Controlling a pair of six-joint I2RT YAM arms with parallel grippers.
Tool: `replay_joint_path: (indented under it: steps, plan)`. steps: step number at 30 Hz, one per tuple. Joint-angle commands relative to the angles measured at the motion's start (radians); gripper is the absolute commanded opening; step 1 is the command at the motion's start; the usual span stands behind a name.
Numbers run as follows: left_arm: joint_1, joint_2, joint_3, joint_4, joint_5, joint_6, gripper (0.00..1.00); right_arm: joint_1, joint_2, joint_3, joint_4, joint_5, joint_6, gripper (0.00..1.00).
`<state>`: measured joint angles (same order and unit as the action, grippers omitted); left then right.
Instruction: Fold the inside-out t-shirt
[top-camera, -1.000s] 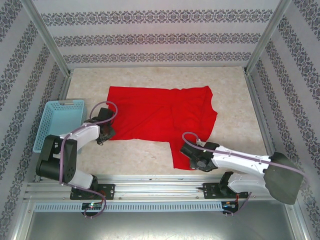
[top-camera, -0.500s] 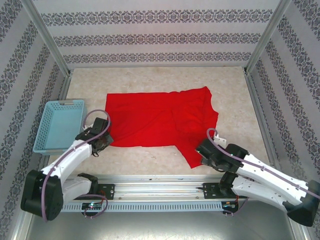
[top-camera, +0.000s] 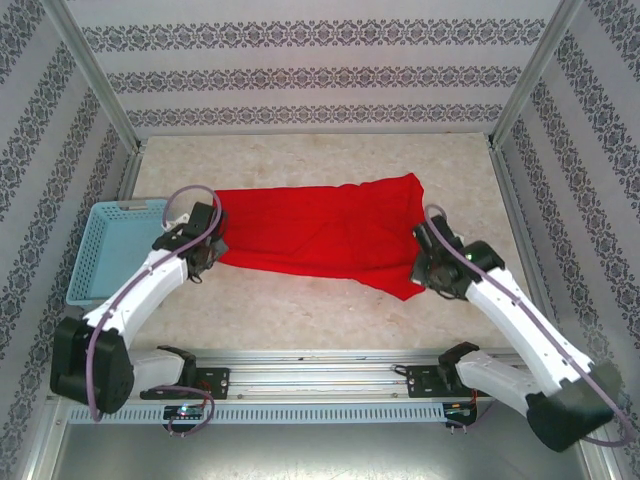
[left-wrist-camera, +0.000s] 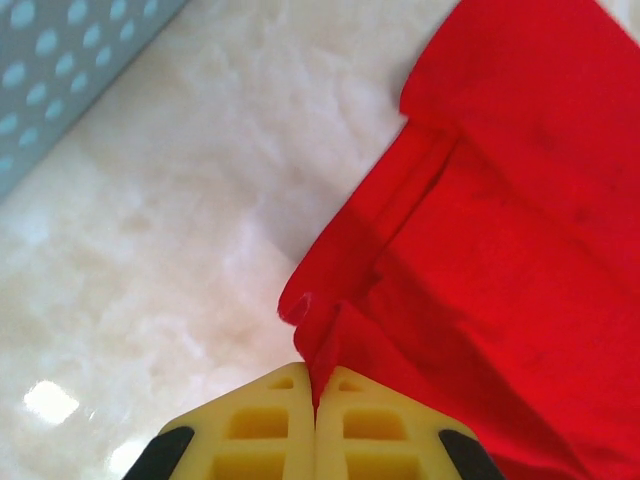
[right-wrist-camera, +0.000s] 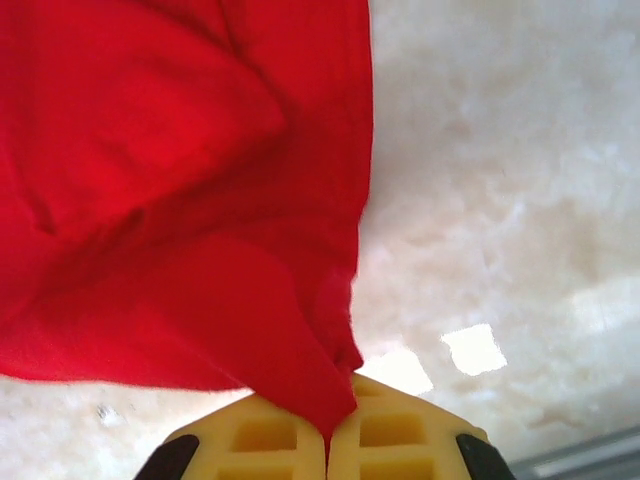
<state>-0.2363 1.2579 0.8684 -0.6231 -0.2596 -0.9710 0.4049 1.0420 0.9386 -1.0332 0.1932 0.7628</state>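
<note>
Light was bright and even, falling from overhead. White glare sat on the glossy table (left-wrist-camera: 50, 400) at eight o'clock in the left wrist view, at five o'clock in the right. Yellow fingertips (right-wrist-camera: 265, 438) at six o'clock were blurred. Saturated red flattened folds of the t-shirt (top-camera: 320, 235).

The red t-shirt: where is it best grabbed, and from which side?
At its two near corners, from the robot's side. The t-shirt is limp and spread wide, so only an edge fits between two fingers. The left gripper and right gripper pinch there now.
</note>
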Motion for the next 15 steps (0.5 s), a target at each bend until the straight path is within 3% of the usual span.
replay_joint_path:
  steps: [1, 15]
  plan:
    - [0.035, 0.107, 0.079, -0.01, -0.049, -0.008, 0.0, -0.067, 0.108, 0.112, 0.083, -0.058, -0.186, 0.01]
    - [0.097, 0.406, 0.293, 0.025, -0.053, -0.037, 0.0, -0.169, 0.648, 0.575, 0.127, -0.041, -0.312, 0.04]
